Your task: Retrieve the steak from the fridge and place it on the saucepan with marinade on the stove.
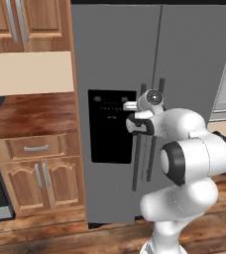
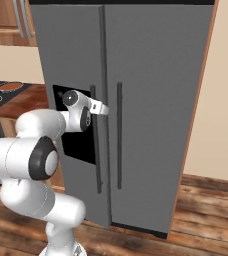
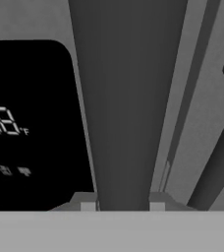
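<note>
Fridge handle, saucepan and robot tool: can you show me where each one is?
Fridge handle [image 3: 126,108]: hand view, middle of the dark bar between the fingers.
Saucepan [image 2: 10,86]: right base view, its reddish-brown middle, on the stove.
Tool [image 2: 98,107]: right base view, its tip at the left door's handle.

Left base cam sat behind arm, to its left, looked fwd and slightly down at fridge [image 1: 120,64]; wooden counter [image 1: 33,114] at frame left.

Right base cam sat behind arm, to its right, faced same fridge [image 2: 151,75] from other side; stove [image 2: 1,92] far left, beige wall [image 2: 221,100] right.

Both shared fridge doors, black dispenser panel [image 1: 110,126], door handles.

Hand cam looked along gripper [image 3: 123,204], very close to door handle [image 3: 126,98], dispenser display at its left.
</note>
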